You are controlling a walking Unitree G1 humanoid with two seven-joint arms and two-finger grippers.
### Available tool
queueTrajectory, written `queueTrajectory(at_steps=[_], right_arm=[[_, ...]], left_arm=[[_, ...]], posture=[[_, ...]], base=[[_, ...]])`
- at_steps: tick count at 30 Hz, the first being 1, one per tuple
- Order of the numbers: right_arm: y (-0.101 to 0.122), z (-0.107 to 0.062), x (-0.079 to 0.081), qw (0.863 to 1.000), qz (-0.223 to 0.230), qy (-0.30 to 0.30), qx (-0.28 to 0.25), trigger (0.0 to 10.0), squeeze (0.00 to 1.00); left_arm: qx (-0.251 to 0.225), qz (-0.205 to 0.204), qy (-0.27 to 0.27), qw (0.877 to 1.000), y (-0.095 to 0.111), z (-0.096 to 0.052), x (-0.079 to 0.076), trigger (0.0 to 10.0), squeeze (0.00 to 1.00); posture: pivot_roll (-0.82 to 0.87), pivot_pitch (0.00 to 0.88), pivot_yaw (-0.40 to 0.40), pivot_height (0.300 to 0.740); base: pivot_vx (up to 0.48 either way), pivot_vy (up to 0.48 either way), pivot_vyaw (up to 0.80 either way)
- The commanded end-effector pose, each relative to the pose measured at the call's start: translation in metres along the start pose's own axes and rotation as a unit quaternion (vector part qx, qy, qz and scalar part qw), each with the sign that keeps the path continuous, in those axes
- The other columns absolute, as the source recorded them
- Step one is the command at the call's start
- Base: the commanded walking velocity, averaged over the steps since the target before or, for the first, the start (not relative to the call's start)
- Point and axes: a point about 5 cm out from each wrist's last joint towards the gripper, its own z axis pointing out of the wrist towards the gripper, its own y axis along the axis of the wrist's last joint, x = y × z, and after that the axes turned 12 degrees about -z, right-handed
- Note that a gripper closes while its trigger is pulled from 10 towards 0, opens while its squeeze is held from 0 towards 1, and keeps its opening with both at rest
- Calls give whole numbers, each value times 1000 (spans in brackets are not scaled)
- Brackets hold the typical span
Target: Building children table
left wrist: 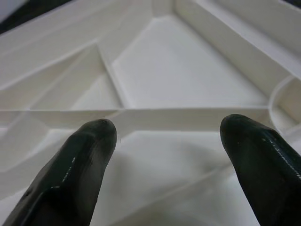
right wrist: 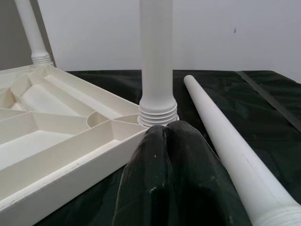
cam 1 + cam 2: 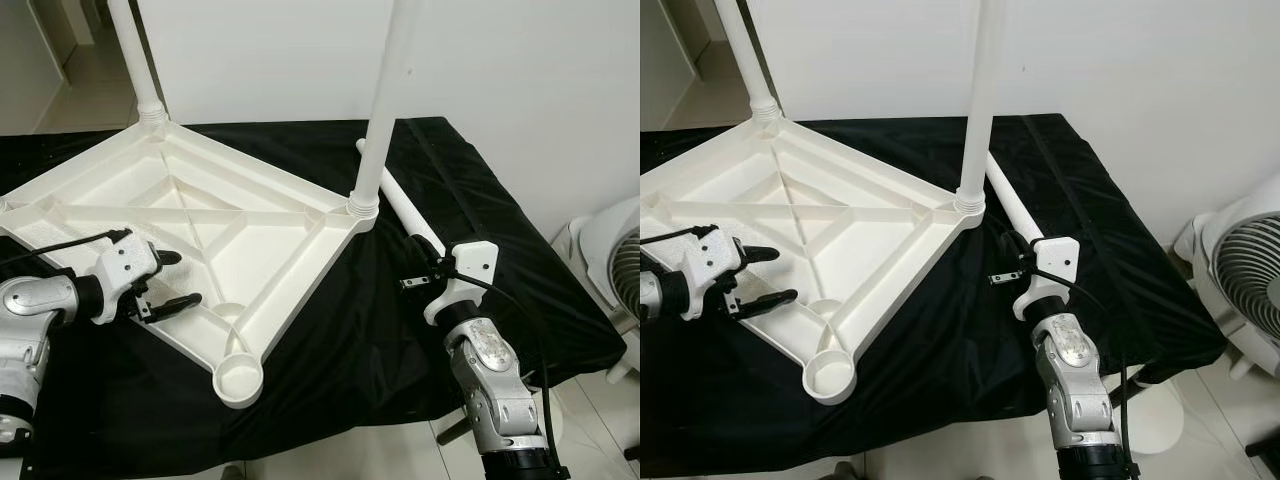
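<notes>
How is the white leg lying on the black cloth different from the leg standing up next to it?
The lying leg rests flat on the cloth, loose; the standing leg is upright, screwed into the tabletop corner. Only part of the lying leg's length shows; the standing leg runs out of the picture. Both are white round tubes.

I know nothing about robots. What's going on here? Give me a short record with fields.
Surface: black cloth-covered table
Work piece: white plastic tabletop, upside down
Fitted: two white legs upright in corner sockets
Loose: one white leg lying on the cloth, right of the tabletop
Empty socket: near corner
Left gripper: fingers open over the tabletop's underside
Right gripper: fingers shut, beside the loose leg
</notes>
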Motion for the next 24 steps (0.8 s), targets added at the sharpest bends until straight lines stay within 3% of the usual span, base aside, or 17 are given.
queueTrajectory(at_steps=[1, 5, 16, 24], right_arm=[[-4, -2, 0, 1000, -1, -2, 5, 10000, 0], [-5, -3, 1, 1000, 0, -2, 7, 10000, 0], [-5, -2, -1, 1000, -4, -1, 6, 10000, 0], [-5, 1, 3, 1000, -5, 8, 2, 10000, 0]], left_arm=[[-5, -12, -28, 1000, 2, -1, -1, 10000, 0], [31, 19, -88, 995, -4, 0, -13, 10000, 0], [88, 70, -136, 984, -12, -4, -19, 10000, 0], [148, 111, -182, 966, -24, -7, -26, 10000, 0]], posture=[[81, 20, 8, 740], [80, 24, 12, 740], [87, 20, 5, 740], [94, 9, 6, 740]], base=[[0, 0, 0], [0, 0, 0], [0, 0, 0], [0, 0, 0]])
